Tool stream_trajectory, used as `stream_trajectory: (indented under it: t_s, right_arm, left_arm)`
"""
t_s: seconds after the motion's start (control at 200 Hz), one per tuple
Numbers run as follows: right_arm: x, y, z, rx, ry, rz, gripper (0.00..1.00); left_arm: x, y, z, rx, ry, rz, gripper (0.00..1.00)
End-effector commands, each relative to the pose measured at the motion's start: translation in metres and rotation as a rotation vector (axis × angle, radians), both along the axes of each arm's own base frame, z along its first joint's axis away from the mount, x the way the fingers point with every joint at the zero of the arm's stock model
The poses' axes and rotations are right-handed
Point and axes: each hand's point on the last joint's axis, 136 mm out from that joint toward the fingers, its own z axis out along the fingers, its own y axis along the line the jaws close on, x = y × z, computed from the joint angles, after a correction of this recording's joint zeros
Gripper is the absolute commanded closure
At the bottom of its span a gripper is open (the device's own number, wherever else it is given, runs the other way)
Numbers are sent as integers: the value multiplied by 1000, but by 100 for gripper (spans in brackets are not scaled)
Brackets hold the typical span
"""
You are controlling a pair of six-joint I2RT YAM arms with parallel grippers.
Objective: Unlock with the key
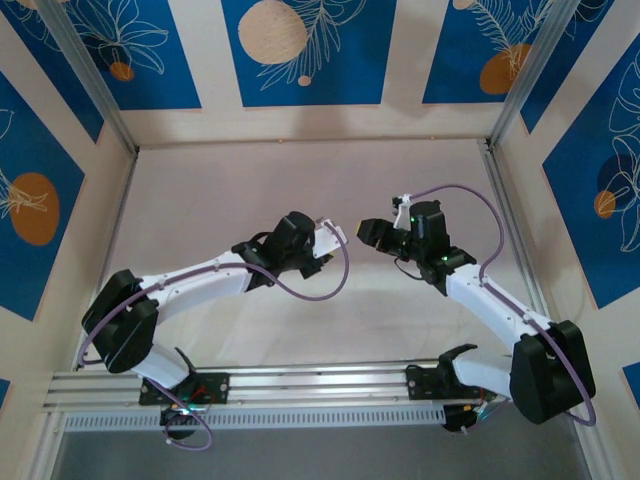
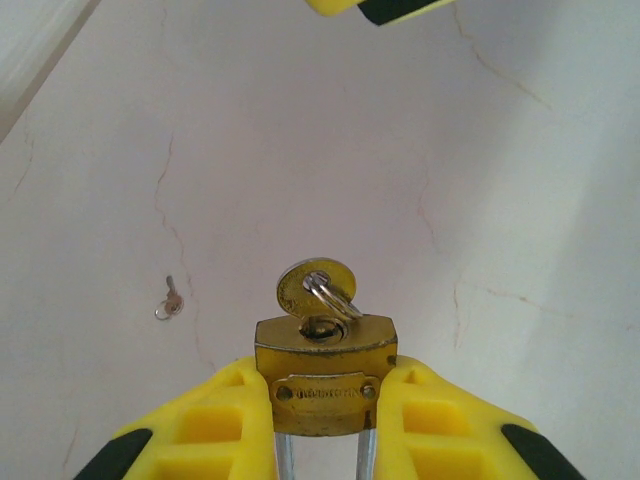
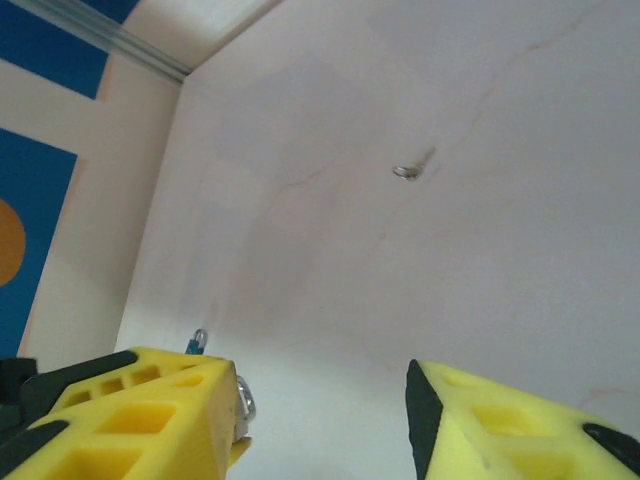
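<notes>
At the near edge of the pale bench (image 1: 300,180), 2 arm bases on a metal rail (image 1: 300,382). Toward the bench's middle, left jaws closed on a brass padlock (image 2: 325,365), pinched at its sides between 2 yellow fingers (image 2: 225,420), silver shackle legs pointing back toward the wrist camera. Seated in the keyhole on the padlock's far face, the key (image 2: 312,285), round head upright with a silver ring (image 2: 335,298) looped through it. Just right of that, right jaws open, yellow fingers (image 3: 160,410) well apart with nothing between, clear of the key. Loose on the bench beyond the padlock, a small spare key (image 2: 171,301) on its own ring, well apart from both arms. Farthest back, wall panels (image 1: 350,60) in blue with pale leaf and orange disc prints.
</notes>
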Motion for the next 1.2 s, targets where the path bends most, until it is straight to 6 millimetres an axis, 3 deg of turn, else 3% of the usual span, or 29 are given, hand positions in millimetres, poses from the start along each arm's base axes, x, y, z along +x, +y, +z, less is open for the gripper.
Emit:
stream_trajectory:
  t_s: [0.0, 0.22, 0.355, 0.57, 0.82, 0.895, 1.036, 1.196]
  right_arm:
    - [4, -3, 3, 0, 11, -5, 46]
    - [10, -5, 4, -73, -84, 14, 45]
    - [12, -9, -1, -126, -57, 14, 45]
    - [8, -3, -7, 66, 63, 111, 49]
    - [3, 9, -8, 90, 72, 191, 47]
    - [6, 4, -15, 59, 101, 154, 52]
    - [7, 10, -21, 75, 134, 168, 77]
    - [0, 32, -17, 85, 119, 247, 83]
  left_arm:
    - [4, 1, 10, 33, -41, -17, 83]
    - [4, 1, 6, 59, -29, -23, 83]
    - [4, 0, 4, 70, -35, -26, 83]
    - [8, 3, 6, 110, -90, -26, 83]
    - [7, 2, 4, 131, -115, -52, 83]
    - [5, 1, 5, 125, -116, -60, 83]
    - [2, 0, 2, 123, -112, -76, 83]
    - [0, 2, -1, 152, -116, -102, 83]
